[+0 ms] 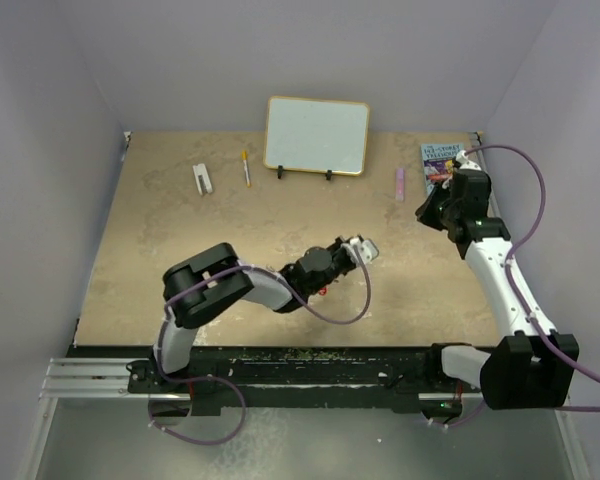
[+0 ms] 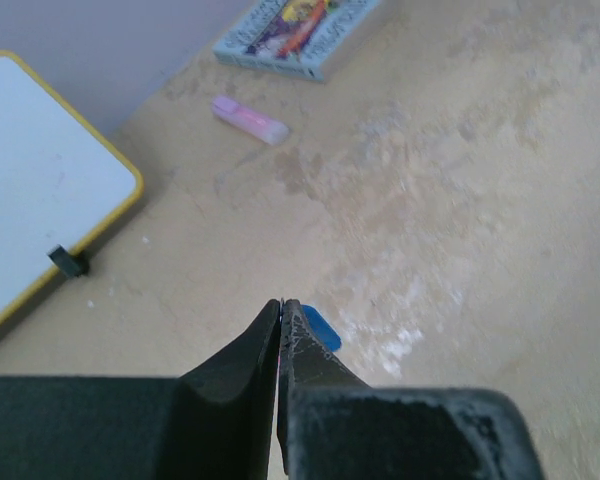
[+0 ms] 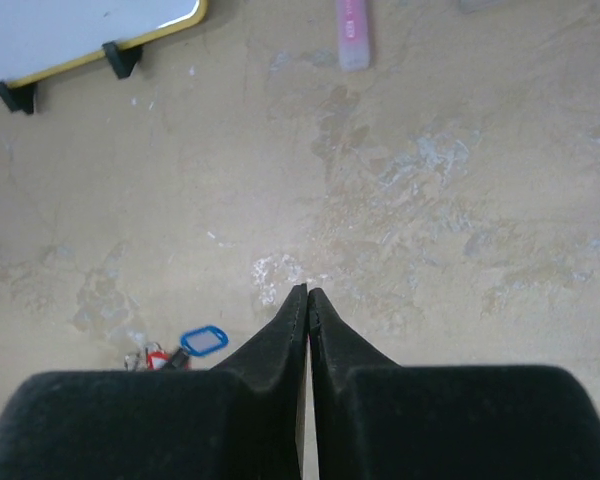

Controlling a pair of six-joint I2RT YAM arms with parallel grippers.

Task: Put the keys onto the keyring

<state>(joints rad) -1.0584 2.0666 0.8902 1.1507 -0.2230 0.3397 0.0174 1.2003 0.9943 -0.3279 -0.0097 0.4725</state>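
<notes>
Plainly, both pairs of jaws are pressed closed, fingertip against fingertip, with no gap showing in either wrist view. The right jaws hold nothing and hang above bare table (image 3: 460, 230). The keys (image 3: 155, 357) lie on the table low and to the left of them as a small red-headed huddle, with a blue tag (image 3: 203, 340) just beside it on the side nearer the jaws. From above, a speck of red (image 1: 323, 290) shows under the left forearm, behind the left jaws.

In the left wrist view a blue piece (image 2: 318, 328) peeks out just past the tip, on the right side. I cannot tell whether the jaws pinch it or it merely lies on the table beneath. The keyring I cannot make out with certainty; it may be in the huddle.

These should handle as light, stiff, slick bits of metal that skate away at a nudge. The plastic heads look the better hold, being thicker and less slippery than the blades, and they leave each key's hole free. The ring, being thin wire lying flat, would likely need pinching across its rim. The pink marker (image 3: 352, 30) lies well ahead of the right jaws and is no concern.
</notes>
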